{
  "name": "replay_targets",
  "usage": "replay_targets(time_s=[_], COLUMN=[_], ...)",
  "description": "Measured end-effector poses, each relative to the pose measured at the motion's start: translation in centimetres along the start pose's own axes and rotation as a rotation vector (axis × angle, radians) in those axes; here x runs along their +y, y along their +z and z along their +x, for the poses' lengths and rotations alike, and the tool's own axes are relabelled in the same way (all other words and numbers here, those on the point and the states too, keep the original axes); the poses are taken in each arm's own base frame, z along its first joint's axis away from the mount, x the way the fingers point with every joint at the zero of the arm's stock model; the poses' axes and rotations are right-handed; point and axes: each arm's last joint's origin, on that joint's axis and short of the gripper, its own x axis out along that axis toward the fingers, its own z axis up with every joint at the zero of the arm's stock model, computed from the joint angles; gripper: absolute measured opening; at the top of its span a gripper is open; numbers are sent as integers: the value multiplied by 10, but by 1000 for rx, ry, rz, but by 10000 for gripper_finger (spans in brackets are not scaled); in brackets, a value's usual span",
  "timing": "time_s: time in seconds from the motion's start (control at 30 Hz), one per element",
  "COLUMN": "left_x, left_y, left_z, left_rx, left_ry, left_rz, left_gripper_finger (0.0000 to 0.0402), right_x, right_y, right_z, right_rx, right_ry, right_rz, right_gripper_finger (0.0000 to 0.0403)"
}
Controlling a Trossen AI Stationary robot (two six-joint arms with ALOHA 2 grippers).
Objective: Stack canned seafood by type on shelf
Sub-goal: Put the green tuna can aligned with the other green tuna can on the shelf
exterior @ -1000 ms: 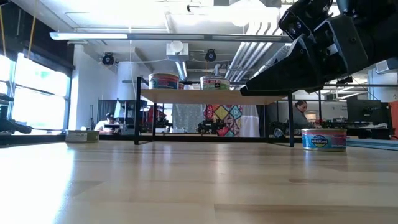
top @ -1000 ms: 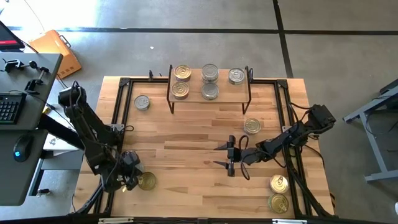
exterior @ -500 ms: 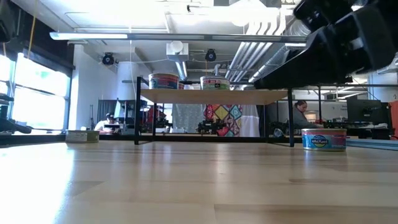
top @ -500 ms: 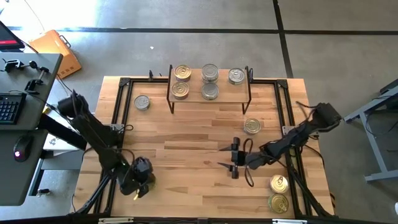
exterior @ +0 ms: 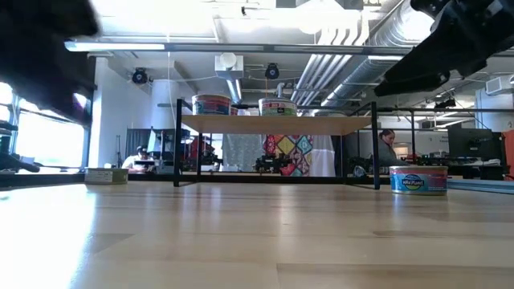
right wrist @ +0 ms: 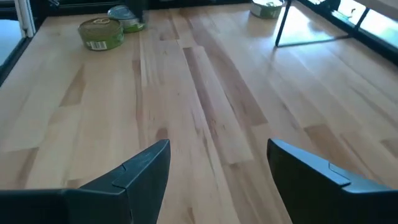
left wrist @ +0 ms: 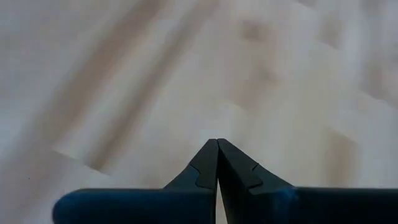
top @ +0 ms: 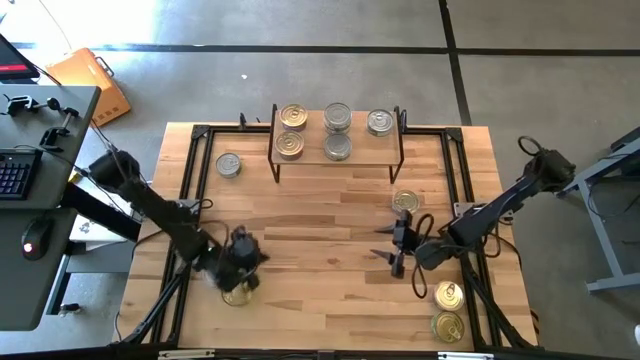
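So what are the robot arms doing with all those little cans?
They're sorting tins of seafood onto the small wooden shelf, which has five tins on it now. Right now neither arm holds one. The left gripper is shut and empty, hovering by a gold tin near the table's front. The right gripper is open above bare wood, close to another gold tin. A silver tin and two more gold tins wait on the table.

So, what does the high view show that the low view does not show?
Only the high view clearly shows both grippers: the left gripper, jaws shut, above a gold tin, and the right gripper, jaws open, over bare table. Only the low view shows the room behind and a tin's blue label. Both show the shelf with tins on it.
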Motion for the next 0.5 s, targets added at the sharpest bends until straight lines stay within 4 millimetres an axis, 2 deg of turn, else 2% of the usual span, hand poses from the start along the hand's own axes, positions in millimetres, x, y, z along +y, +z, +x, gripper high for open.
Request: replay_targets(time_s=[0.27,0.37,0.5], left_x=[54,76,106], left_y=[35,42,49], left_z=[32,34,27], left_rx=[22,63,115], left_ry=[315,425,581], left_rz=[-47,-79,-108], left_gripper_finger=[0,0,0], right_x=[7,9,12], right_y=[-10,-16,-23], right_z=[4,9,15], right_rx=[45,66,89], right_ry=[16,5,-8], right_rz=[22,30,20], right_gripper_finger=[259,259,259])
